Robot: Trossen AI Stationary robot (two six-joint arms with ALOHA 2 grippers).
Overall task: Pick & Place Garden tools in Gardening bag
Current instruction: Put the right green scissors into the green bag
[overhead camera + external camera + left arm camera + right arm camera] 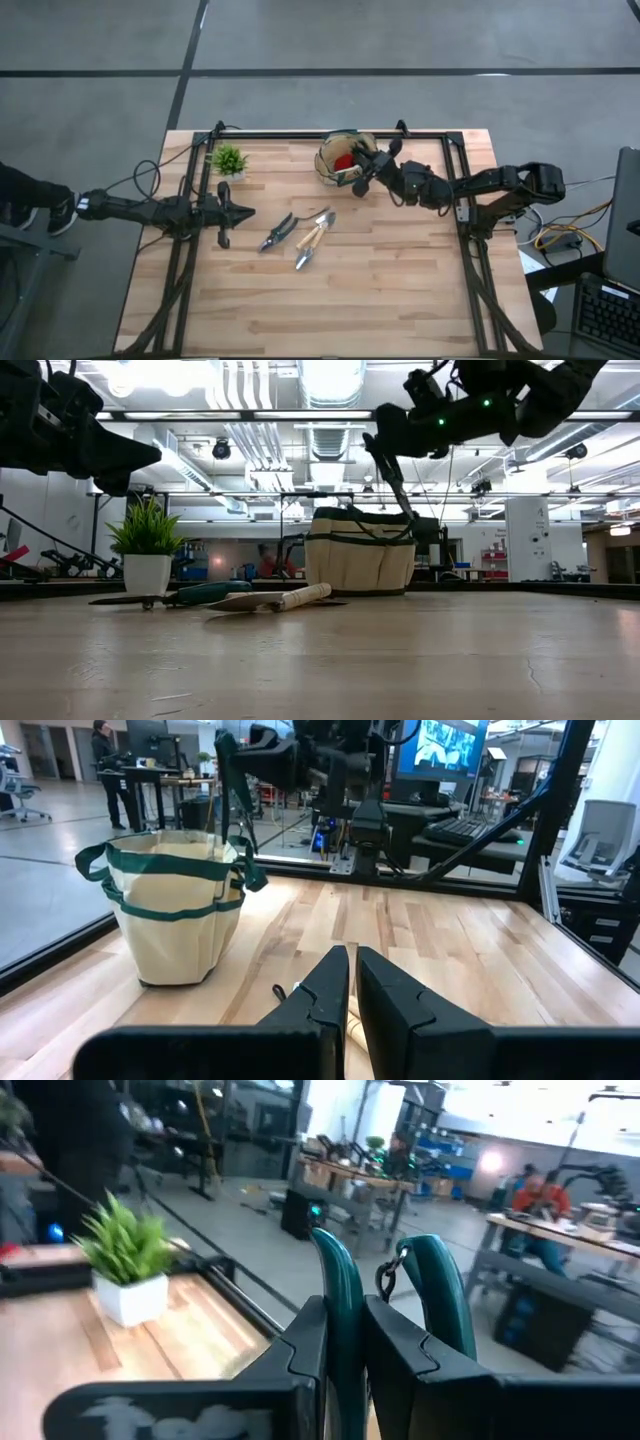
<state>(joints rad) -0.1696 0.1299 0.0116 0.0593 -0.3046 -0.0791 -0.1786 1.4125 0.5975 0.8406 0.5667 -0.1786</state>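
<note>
- While the right gripper (362,172) hovers over the gardening bag's (329,160) rim at the table's far side, its fingers pinch one handle of teal-handled pruners (345,1295), blades pointing down; judged ready for release into the bag.
- A red-headed piece (344,160) already lies inside.
- Second pruners (277,232) and wooden-handled trowel (312,238) lie side by side mid-table, left of the bag.
- Left gripper (224,211) waits near them, fingers nearly closed, empty.
- Potted plant (229,161) stands far left, not a target.
</note>
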